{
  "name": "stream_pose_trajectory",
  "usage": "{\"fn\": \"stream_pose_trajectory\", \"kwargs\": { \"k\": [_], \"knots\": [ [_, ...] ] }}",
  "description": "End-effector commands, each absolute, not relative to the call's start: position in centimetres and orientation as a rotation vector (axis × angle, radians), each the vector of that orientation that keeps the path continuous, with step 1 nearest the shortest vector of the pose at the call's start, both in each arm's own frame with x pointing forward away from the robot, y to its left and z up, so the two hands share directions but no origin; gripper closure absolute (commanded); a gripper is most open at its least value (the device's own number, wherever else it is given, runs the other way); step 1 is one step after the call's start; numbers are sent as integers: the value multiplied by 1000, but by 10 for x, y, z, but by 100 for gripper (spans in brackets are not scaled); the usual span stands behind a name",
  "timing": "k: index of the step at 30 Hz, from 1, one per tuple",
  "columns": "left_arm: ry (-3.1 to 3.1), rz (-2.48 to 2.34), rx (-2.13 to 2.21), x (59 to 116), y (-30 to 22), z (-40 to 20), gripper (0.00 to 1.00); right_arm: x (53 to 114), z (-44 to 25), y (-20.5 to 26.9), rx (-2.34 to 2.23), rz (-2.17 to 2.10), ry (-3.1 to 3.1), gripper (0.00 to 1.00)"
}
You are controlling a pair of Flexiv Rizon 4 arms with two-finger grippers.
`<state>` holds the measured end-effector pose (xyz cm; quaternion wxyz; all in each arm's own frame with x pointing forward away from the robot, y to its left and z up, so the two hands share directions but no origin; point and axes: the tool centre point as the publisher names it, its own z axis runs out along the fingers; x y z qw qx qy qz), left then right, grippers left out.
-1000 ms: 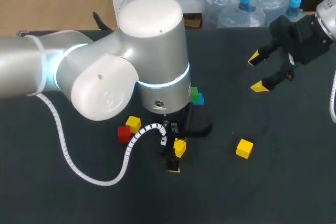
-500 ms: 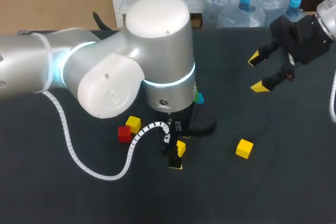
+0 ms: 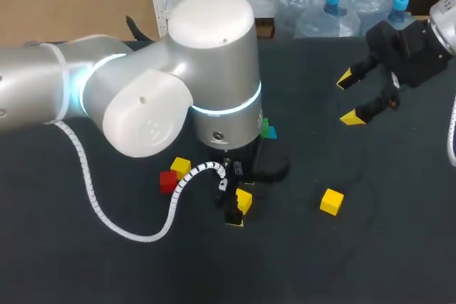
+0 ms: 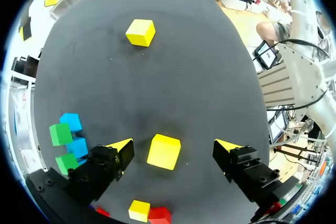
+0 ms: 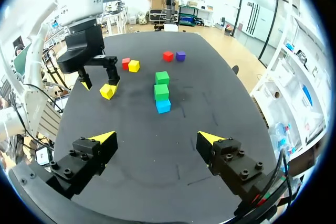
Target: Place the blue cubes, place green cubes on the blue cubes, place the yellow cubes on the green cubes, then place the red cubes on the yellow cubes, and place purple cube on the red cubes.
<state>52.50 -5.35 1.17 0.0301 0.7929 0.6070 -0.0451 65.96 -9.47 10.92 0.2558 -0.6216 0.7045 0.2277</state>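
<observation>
My left gripper (image 4: 174, 145) stands open low over the table with a yellow cube (image 4: 164, 151) between its fingers, untouched on either side. The head view shows that cube (image 3: 244, 201) under the left gripper (image 3: 237, 211). Beside it lies a cluster of two green cubes (image 4: 61, 134) and three blue cubes (image 4: 70, 122), also seen as green (image 5: 161, 92) and blue (image 5: 163, 105). A red cube (image 3: 168, 181) and a yellow cube (image 3: 181, 167) sit together. Another yellow cube (image 3: 331, 201) lies alone. A red cube (image 5: 168, 55) and a purple cube (image 5: 180, 55) lie far off. My right gripper (image 3: 354, 96) hangs open and holds nothing.
The left arm's big elbow (image 3: 206, 83) hides much of the table's middle in the head view, including most of the green and blue cluster (image 3: 268, 131). The dark tabletop (image 3: 370, 261) stretches bare to the front right.
The left arm has shifted slightly around the yellow cube, its gripper staying open. The cubes and the right arm have not moved.
</observation>
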Motion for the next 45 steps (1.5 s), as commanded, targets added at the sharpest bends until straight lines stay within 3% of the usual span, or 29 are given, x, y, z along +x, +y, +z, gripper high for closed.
{"fn": "stream_pose_trajectory", "kwargs": {
  "k": [1, 13, 14, 15, 16, 17, 18, 20, 28, 29, 30, 45],
  "knots": [
    [1868, -146, 2456, 530, -56, 8, 0, 660, 109, -95, -1687, 619, 1910, 0],
    [1876, -150, 2466, 528, -57, 3, 0, 660, 109, -95, -1687, 619, 1910, 0],
    [1875, -152, 2463, 527, -57, 2, 4, 660, 109, -95, -1687, 619, 1910, 0],
    [1874, -153, 2463, 527, -57, 1, 20, 660, 109, -95, -1687, 619, 1910, 0],
    [1874, -154, 2464, 526, -57, 0, 48, 660, 109, -95, -1687, 619, 1910, 0],
    [1876, -159, 2462, 526, -57, -1, 56, 660, 109, -95, -1687, 619, 1910, 0],
    [1877, -162, 2462, 525, -57, -2, 77, 660, 109, -95, -1687, 619, 1910, 0],
    [1873, -163, 2462, 524, -57, -3, 100, 660, 109, -95, -1687, 619, 1910, 0],
    [1859, -160, 2461, 524, -57, -1, 100, 660, 109, -95, -1687, 619, 1910, 0],
    [1865, -155, 2457, 524, -57, 0, 74, 660, 109, -95, -1687, 619, 1910, 0],
    [1876, -157, 2448, 525, -57, 1, 0, 660, 109, -95, -1687, 619, 1910, 0],
    [1860, -123, 2489, 529, -48, -2, 0, 660, 109, -95, -1687, 619, 1910, 0]
  ]
}}
